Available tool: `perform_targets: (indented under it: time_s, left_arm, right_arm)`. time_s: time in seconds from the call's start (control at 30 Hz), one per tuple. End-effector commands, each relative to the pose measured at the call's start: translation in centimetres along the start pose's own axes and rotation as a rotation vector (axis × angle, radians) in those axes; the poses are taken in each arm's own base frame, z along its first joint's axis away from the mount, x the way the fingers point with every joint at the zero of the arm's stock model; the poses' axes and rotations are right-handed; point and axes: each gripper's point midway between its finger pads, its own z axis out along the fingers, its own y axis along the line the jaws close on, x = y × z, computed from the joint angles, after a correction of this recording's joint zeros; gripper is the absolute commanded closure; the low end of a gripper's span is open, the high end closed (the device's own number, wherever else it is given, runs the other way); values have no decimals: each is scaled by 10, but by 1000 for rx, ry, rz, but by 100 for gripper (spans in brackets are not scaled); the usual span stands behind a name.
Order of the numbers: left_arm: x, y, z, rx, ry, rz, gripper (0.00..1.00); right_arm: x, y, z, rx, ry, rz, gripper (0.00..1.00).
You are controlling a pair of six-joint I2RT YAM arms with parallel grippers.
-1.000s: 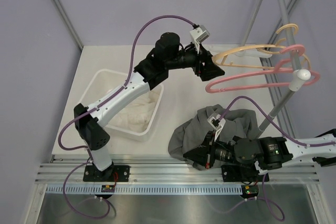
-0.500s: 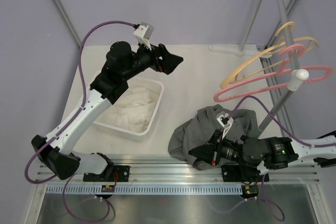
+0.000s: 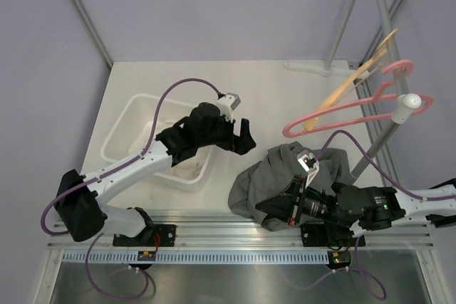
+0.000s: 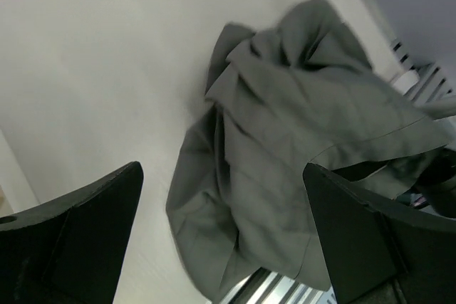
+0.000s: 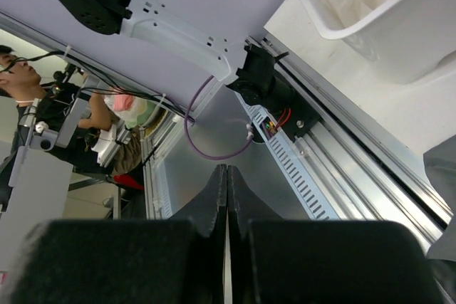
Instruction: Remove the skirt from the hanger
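The grey skirt (image 3: 278,172) lies crumpled in a heap on the table, off the hangers; it fills the left wrist view (image 4: 299,133). A pink hanger (image 3: 356,108) and a beige hanger (image 3: 349,83) hang bare on the rack at the right. My left gripper (image 3: 244,137) is open and empty, just left of the skirt and above it (image 4: 221,172). My right gripper (image 3: 262,208) is shut and empty at the skirt's near edge, its fingertips (image 5: 222,176) pointing out over the front rail. A corner of the skirt (image 5: 443,169) shows at the right of the right wrist view.
A white bin (image 3: 121,129) holding white cloth stands at the left, under my left arm; it also shows in the right wrist view (image 5: 385,26). The rack's pole (image 3: 381,137) rises at the right. The aluminium rail (image 3: 214,236) runs along the front edge.
My left arm has swung away from the hangers, back and down to the middle of the table beside the skirt. The hangers have swung and tilted. The right arm has barely moved.
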Motion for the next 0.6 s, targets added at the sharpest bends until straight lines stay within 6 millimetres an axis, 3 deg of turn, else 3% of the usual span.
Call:
perform_targets:
  time_s: [0.0, 0.1, 0.33, 0.5, 0.57]
  left_arm:
    - [13, -16, 19, 9, 10, -10, 1]
    - [37, -17, 34, -35, 80, 5, 1]
    - [117, -23, 84, -124, 279, 59, 1]
    - [156, -7, 110, -283, 365, 147, 1]
    - [163, -4, 115, -318, 367, 172, 1]
  right_arm:
    - [-11, 18, -2, -78, -38, 19, 100]
    - [-12, 19, -3, -87, -46, 15, 100]
    - [-9, 18, -6, -106, -44, 30, 100]
    - [-5, 13, -8, -117, -46, 47, 100]
    - [-5, 13, -8, -118, -47, 49, 100]
